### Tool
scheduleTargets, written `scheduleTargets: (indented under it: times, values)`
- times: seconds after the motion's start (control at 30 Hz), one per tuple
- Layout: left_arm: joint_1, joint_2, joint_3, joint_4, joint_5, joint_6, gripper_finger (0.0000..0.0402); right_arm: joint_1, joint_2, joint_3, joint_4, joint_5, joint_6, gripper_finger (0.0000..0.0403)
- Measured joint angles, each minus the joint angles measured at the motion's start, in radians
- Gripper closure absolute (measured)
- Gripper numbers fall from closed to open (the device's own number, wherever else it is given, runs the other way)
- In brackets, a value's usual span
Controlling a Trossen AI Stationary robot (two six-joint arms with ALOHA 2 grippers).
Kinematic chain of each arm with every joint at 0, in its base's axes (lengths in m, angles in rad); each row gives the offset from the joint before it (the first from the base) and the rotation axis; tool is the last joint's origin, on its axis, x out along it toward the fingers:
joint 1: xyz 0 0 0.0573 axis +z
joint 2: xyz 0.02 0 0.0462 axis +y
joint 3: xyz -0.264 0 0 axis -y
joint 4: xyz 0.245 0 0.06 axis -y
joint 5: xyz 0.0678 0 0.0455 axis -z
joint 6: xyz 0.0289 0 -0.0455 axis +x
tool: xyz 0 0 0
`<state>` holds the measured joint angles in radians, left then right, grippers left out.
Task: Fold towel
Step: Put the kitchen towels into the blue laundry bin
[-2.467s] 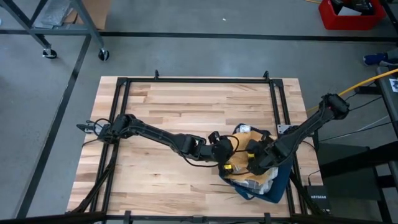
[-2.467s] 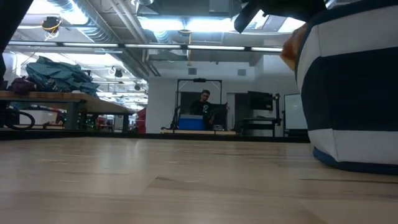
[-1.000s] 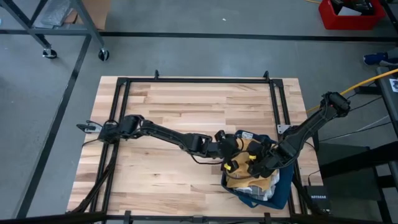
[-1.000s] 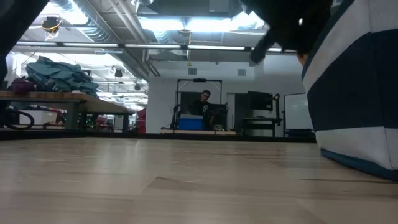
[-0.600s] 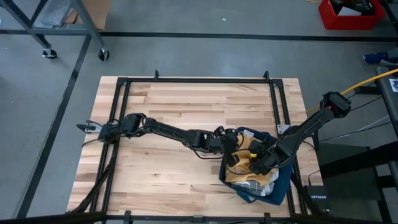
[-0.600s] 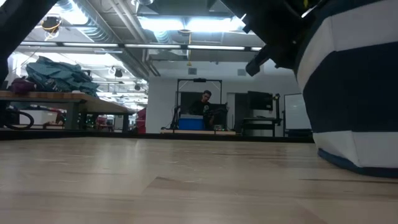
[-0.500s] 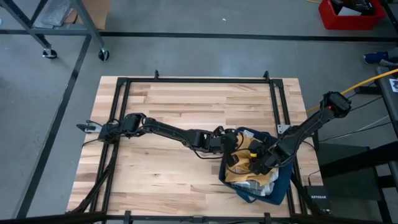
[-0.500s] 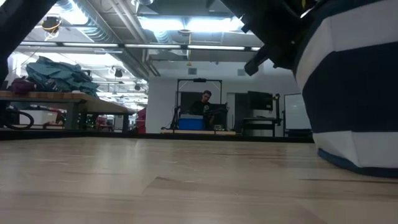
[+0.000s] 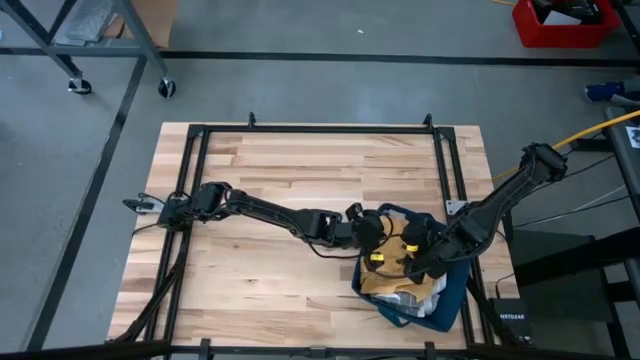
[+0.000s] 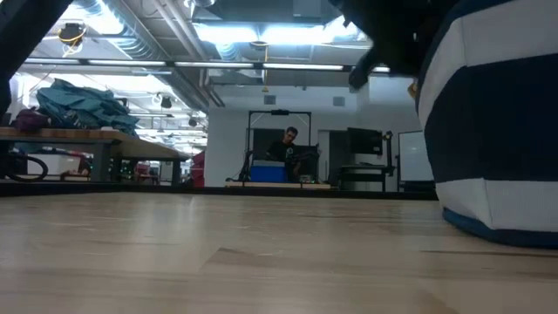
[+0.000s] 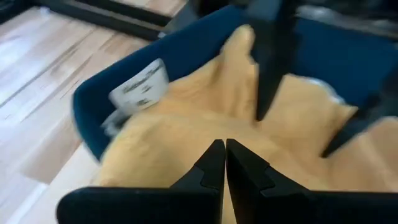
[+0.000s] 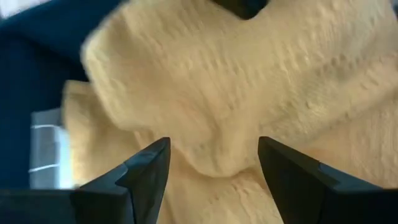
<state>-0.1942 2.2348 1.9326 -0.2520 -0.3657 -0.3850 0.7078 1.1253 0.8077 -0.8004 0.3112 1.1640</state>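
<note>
The yellow towel (image 9: 392,281) lies crumpled inside a navy-and-white striped bag (image 9: 455,300) at the table's near right; the bag stands on its bottom on the wood (image 10: 497,122). My left gripper (image 9: 383,243) is shut over the bag's left rim, its tips (image 11: 224,152) just over the towel (image 11: 186,130). My right gripper (image 9: 413,262) hangs open above the towel's middle, its fingers (image 12: 212,146) standing on either side of a raised fold (image 12: 211,93). The right gripper's two fingers also show in the left wrist view (image 11: 273,62). My left gripper's shut fingertips (image 11: 214,158) stand right over the towel, slanting down from the table's left; whether they touch it I cannot tell. My right gripper touches nothing that shows.
The bag's navy wall carries a white label (image 11: 140,84). A black metal frame (image 9: 200,200) runs around the tabletop, with bare wood (image 9: 300,170) left of and beyond the bag. Past the far edge a person (image 10: 288,148) sits at a desk.
Both grippers have stayed over the bag, the left shut and the right open. The bag's striped wall has shifted a little sideways in the low view.
</note>
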Motion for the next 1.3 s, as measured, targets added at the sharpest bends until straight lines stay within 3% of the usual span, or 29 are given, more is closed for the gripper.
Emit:
scheduleTargets:
  times: [0.2,0.37,0.73,0.93,1.2,1.3]
  values:
    - [-0.042,-0.001,0.002,-0.031,0.058,0.043,0.0394,0.0,0.0,0.032,0.024,-0.132,-0.047,0.0155]
    - [-0.065,-0.001,0.003,-0.119,0.063,0.056,0.0394,0.0,0.035,0.032,0.046,-0.17,-0.047,0.0155]
    - [-0.08,-0.003,0.004,-0.187,0.065,0.053,0.0394,0.0,0.257,0.032,0.055,-0.278,-0.079,0.0155]
    - [-0.08,0.014,0.007,-0.184,0.064,0.053,0.0394,0.021,0.328,0.034,0.057,-0.269,-0.126,0.0155]
    - [-0.092,-0.019,0.001,-0.142,0.075,0.087,0.0394,0.019,0.268,0.063,0.056,-0.276,-0.125,0.0155]
    - [-0.098,-0.073,0.002,-0.14,0.074,0.114,0.0394,0.019,0.202,0.108,0.039,-0.229,-0.129,0.0155]
